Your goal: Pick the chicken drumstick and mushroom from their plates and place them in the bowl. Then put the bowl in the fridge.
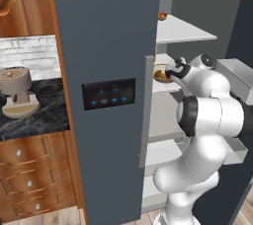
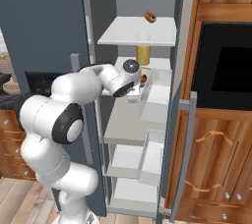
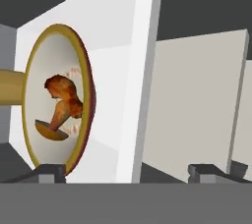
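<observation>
Gripper (image 3: 128,171) jaws apart; hand view reveals drumstick (image 3: 63,93) and mushroom (image 3: 53,128) inside bowl (image 3: 34,90).

The bowl (image 3: 56,100) is carried by a white middle shelf (image 3: 129,70) inside the open fridge (image 1: 106,46), with the chicken drumstick (image 3: 64,90) and the mushroom (image 3: 53,127) held in it. On the same shelf, a tan cylinder (image 2: 143,54) is seen just behind the bowl. On the white shelf above (image 2: 138,34), a small reddish-orange item (image 2: 150,17) is seen near the back
</observation>
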{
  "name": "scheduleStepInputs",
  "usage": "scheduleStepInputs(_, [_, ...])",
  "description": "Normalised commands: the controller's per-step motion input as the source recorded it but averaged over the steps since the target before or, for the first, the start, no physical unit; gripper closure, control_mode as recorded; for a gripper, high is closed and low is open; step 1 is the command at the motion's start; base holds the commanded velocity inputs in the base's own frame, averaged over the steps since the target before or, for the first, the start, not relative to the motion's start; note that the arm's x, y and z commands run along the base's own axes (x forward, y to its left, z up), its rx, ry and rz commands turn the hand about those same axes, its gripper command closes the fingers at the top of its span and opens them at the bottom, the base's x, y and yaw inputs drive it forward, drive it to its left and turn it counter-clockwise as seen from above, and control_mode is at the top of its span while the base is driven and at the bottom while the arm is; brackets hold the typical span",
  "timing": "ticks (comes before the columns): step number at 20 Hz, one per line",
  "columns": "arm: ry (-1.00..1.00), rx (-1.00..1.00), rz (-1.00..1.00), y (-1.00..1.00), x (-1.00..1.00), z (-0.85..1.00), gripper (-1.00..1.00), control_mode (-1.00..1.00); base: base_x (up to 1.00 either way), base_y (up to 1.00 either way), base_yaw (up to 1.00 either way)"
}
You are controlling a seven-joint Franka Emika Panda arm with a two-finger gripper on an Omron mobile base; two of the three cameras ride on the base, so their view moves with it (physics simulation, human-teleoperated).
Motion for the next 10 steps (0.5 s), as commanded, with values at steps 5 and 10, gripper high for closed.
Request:
scheduleStepInputs(5, [-0.02, -0.06, 0.01, 0.09, -0.81, 0.2, -1.0, -1.0, 0.0, 0.0, 0.0])
scheduleStepInputs(10, [-0.03, -0.22, 0.07, 0.16, -0.89, 0.14, -1.0, -1.0, 0.0, 0.0, 0.0])
